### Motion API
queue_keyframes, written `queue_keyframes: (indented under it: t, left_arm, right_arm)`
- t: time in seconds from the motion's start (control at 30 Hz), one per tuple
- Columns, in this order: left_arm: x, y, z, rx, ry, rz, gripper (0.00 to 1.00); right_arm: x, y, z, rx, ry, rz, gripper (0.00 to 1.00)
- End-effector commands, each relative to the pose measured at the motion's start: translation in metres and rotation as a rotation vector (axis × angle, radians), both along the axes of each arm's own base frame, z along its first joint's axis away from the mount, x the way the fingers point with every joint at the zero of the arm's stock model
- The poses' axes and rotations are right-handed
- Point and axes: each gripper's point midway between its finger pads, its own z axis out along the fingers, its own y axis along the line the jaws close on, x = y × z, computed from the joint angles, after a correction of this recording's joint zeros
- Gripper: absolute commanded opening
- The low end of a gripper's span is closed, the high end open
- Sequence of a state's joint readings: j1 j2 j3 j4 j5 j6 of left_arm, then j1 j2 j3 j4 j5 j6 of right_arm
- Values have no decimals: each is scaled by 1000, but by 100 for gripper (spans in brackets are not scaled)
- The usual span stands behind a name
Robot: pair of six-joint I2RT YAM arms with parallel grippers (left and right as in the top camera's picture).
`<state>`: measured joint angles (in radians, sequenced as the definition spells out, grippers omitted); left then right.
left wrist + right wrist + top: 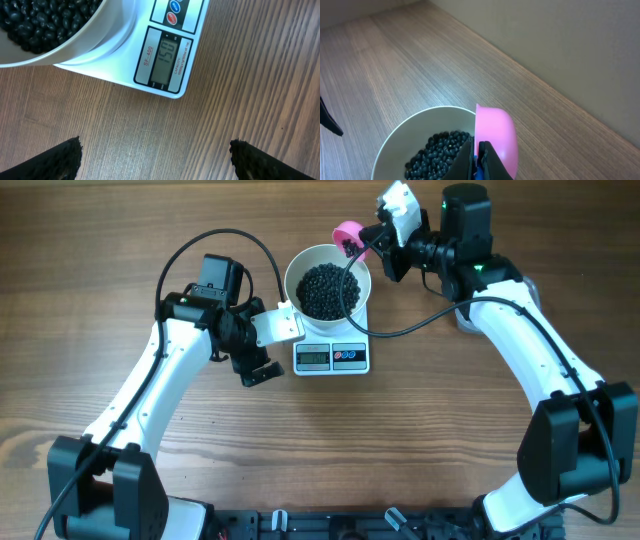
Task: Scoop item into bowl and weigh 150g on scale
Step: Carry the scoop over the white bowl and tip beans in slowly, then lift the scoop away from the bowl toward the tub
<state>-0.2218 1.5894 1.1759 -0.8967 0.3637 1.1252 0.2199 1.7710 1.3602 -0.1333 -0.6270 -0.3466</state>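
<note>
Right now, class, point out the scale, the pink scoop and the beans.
scale (165,62), left wrist view, its display.
pink scoop (497,134), right wrist view, outer wall.
beans (325,288), overhead view, heap's middle.

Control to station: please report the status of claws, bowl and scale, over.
Left claw open, beside scale. Right claw shut on pink scoop at bowl rim. Beans in bowl on scale, display reads 150. Cable crosses over bowl.

The overhead camera looks straight down from high above the wooden worktop (320,450). The left wrist camera, low just in front of the round white bowl (102,32), faces down at the small white rectangular scale (125,62) under it. The right wrist camera, close behind the bowl, tilts down. All share the bowl.
</note>
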Motion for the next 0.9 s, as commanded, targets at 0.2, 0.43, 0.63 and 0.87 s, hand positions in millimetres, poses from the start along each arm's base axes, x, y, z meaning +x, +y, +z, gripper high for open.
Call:
queue_keyframes:
  t: [0.2,0.43,0.63,0.87]
  left_arm:
    - [1,-4,5,-11,-16,-26,100]
    - [1,-4,5,-11,-16,-26,100]
    - [1,-4,5,-11,-16,-26,100]
    - [1,-4,5,-11,-16,-26,100]
  right_arm:
    - [1,3,16,2,-42,7,4]
    - [-1,2,13,6,-17,2,4]
    - [-2,-3,8,60,90,-55,4]
    - [7,-30,5,153,224,-179,4]
